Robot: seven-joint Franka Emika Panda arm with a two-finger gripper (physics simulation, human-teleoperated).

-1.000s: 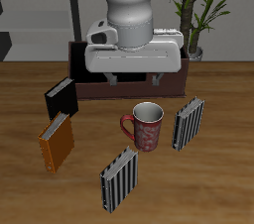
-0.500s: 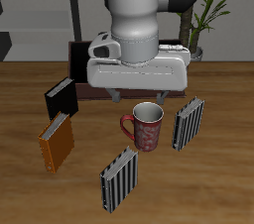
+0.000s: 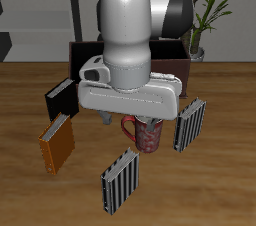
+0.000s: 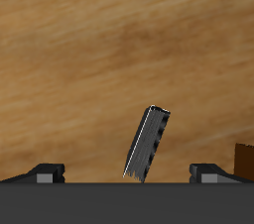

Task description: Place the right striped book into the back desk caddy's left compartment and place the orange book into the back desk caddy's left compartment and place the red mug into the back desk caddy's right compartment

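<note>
The right striped book (image 3: 120,180) stands near the table's front edge and also shows in the wrist view as the right striped book (image 4: 151,141), tilted, ahead of my fingers. The orange book (image 3: 57,142) leans upright beside it, farther back. My gripper (image 3: 132,120) hangs open just above the red mug (image 3: 147,136), partly covering it and holding nothing. The gripper (image 4: 127,174) has both fingertips (image 4: 46,171) spread wide. The back desk caddy (image 3: 76,54) stands behind my arm, which hides its middle but leaves part of both its compartments in view.
A black book (image 3: 60,95) stands in front of the caddy's end. A second striped book (image 3: 190,123) stands beside the mug. A potted plant (image 3: 200,10) rises at the back. A brown corner (image 4: 245,159) shows at the wrist view's edge.
My arm has swung forward and down from in front of the caddy until it hangs over the mug, covering more of it. The books and mug have not moved.
</note>
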